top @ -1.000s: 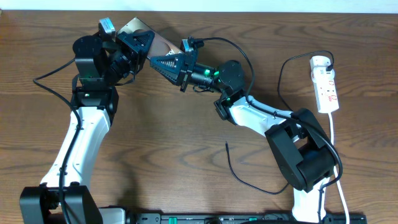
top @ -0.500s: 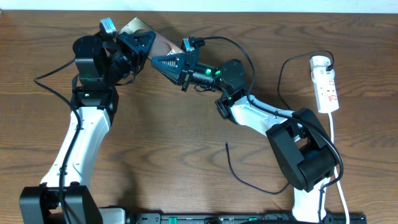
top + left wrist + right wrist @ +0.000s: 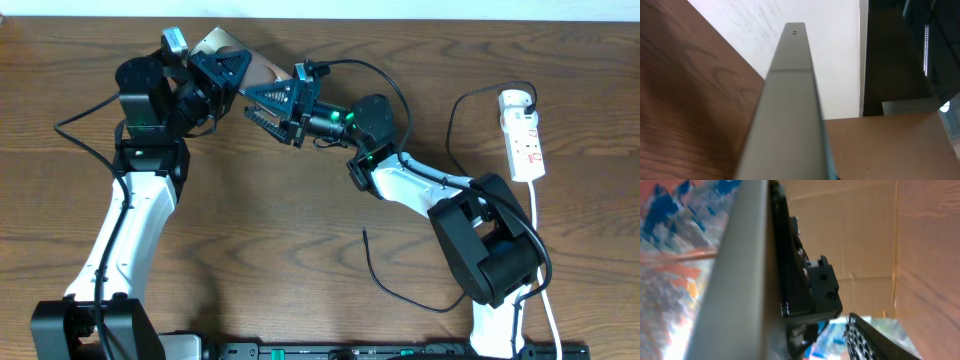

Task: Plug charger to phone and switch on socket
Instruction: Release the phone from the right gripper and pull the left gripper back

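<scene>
The left gripper [image 3: 225, 68] is clamped on the phone [image 3: 258, 68], which juts out past its fingertips toward the right arm, raised on edge above the table [image 3: 280, 220]. In the left wrist view the phone [image 3: 790, 115] runs straight out from between the jaws as a narrow grey edge with two tiny holes near its far end. The right gripper [image 3: 250, 104] faces the left one with its jaws apart and the phone's free end between them. The right wrist view shows the phone's [image 3: 735, 280] grey edge close along one side, with a black block against its face. The charger [image 3: 450, 130] is well behind the right jaws: its plug tip [image 3: 365, 233] lies loose on the table beside the right arm, unplugged. Farthest right, the socket [image 3: 525, 140] lies flat, the charger's white adapter [image 3: 514, 99] seated at its far end
</scene>
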Motion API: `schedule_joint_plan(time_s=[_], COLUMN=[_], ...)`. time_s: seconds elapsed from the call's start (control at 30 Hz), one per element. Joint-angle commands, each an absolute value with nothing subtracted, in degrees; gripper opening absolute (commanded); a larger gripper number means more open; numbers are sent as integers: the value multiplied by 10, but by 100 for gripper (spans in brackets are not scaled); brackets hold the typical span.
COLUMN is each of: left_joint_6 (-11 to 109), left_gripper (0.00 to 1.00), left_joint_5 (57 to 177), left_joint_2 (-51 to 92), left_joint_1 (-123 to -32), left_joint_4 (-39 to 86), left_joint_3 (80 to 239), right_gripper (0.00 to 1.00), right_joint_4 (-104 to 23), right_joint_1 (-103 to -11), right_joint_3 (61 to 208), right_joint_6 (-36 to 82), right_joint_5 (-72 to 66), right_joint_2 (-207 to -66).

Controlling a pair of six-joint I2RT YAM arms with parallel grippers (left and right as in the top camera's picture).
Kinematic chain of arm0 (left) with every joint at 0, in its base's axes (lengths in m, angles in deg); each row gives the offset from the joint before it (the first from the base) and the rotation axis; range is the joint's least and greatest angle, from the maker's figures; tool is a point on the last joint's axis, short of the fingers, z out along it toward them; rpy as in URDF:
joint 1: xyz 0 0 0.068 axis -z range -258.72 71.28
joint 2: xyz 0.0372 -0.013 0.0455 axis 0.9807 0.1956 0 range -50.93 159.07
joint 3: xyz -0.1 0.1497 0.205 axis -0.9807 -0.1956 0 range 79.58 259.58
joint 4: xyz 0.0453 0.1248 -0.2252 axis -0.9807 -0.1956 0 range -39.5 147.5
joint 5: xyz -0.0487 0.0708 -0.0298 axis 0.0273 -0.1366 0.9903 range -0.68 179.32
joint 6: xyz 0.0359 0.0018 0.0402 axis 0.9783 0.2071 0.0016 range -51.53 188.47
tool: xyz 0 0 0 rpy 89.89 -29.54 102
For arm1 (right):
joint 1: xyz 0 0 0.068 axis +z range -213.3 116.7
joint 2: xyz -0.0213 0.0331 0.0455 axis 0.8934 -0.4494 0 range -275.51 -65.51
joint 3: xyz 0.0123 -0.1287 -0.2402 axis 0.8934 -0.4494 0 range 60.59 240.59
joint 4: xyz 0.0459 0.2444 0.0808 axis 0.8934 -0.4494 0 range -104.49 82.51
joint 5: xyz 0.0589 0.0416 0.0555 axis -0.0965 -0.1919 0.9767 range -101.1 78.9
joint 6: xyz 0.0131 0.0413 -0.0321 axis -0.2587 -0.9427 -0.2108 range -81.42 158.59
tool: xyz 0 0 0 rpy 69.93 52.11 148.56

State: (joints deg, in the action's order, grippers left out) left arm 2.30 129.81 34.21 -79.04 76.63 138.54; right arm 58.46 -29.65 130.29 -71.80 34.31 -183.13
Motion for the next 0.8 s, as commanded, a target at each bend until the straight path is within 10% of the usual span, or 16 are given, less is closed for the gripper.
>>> schedule_joint_plan(time_s=[0.0, 0.2, 0.77], left_joint_6=[31, 31, 31], left_gripper=[7, 7, 7], left_joint_5=[1363, 1365, 1383], left_joint_2=[337, 337, 337], left_joint_1=[-782, -782, -805], left_joint_4=[767, 767, 767], left_joint_3=[1394, 1394, 1394], right_gripper=[65, 99, 99], right_joint_4=[589, 589, 589], right_joint_1=[-296, -296, -311], right_joint_3=[1311, 1311, 1311], right_joint_6=[-710, -710, -710], right_joint_5=[331, 331, 347], right_joint_2=[-1828, -1828, -1828])
